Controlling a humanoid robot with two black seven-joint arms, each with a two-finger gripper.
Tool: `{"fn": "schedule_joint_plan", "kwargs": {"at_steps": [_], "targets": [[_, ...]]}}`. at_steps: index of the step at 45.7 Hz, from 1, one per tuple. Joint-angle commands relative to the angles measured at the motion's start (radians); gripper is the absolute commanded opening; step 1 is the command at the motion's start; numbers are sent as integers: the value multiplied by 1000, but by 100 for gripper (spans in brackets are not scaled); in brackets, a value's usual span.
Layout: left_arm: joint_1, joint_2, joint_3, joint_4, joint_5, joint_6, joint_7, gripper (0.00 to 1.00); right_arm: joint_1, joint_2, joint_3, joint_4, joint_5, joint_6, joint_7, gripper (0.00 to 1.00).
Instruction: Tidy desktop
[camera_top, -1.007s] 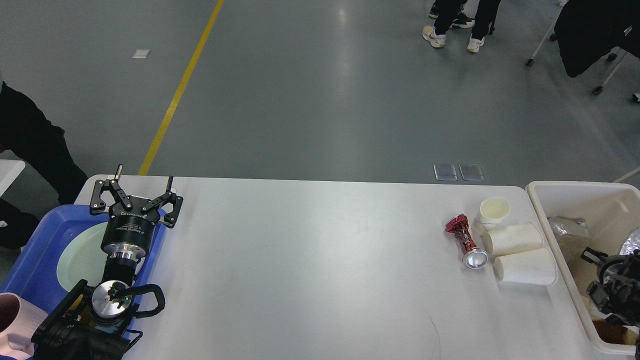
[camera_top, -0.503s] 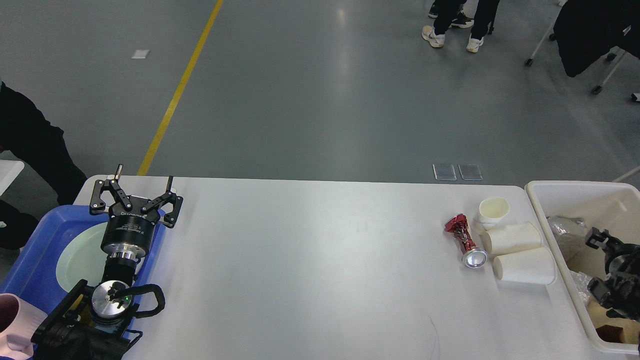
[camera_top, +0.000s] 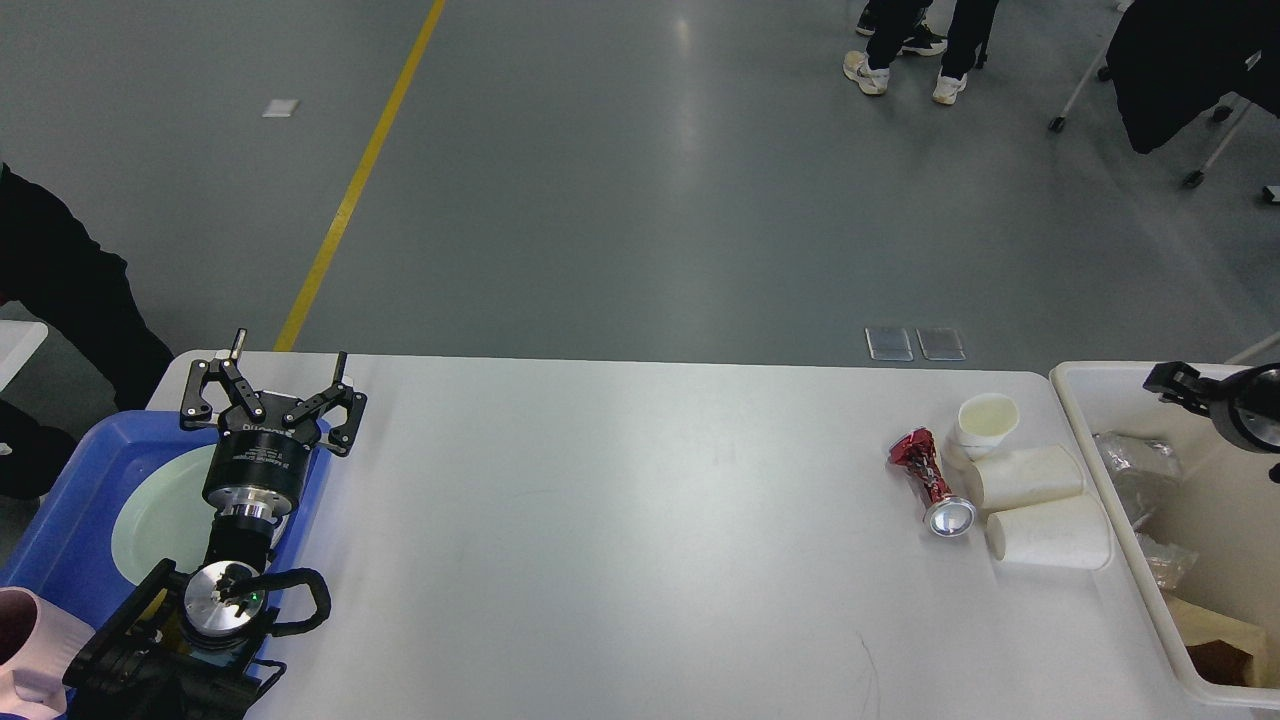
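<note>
The desktop (camera_top: 640, 520) is a wide white tabletop. On its right side lie a crushed red can (camera_top: 930, 480) and two tipped paper cups (camera_top: 1025, 478) (camera_top: 1050, 533), with one upright paper cup (camera_top: 985, 420) behind them. My left gripper (camera_top: 288, 365) stands open and empty at the far left, over the edge of a blue tray (camera_top: 60, 500). My right gripper (camera_top: 1175, 383) hangs above the far end of the cream-white bin (camera_top: 1085, 430), cut off by the view's right edge. Its fingers cannot be told apart.
The blue tray holds a pale green plate (camera_top: 150, 510), and a pink cup (camera_top: 20, 640) sits at its near corner. Crumpled wrappers and brown scraps lie in the bin. People stand on the grey floor beyond the table.
My right gripper has risen out of the bin's near part and moved toward its far end. The left arm and the things on the table have not moved.
</note>
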Motion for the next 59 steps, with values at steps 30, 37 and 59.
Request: {"fn": "schedule_joint_plan", "kwargs": {"at_steps": [30, 37, 59], "targets": [[0, 0, 0, 0, 0, 0, 0, 96, 971, 256, -118, 670, -8, 766, -25, 100], [0, 0, 0, 0, 0, 0, 0, 96, 1072, 215, -107, 779, -6, 766, -25, 100], [0, 2, 0, 0, 0, 0, 0, 96, 1052, 198, -128, 801, -9, 705, -25, 100]]}}
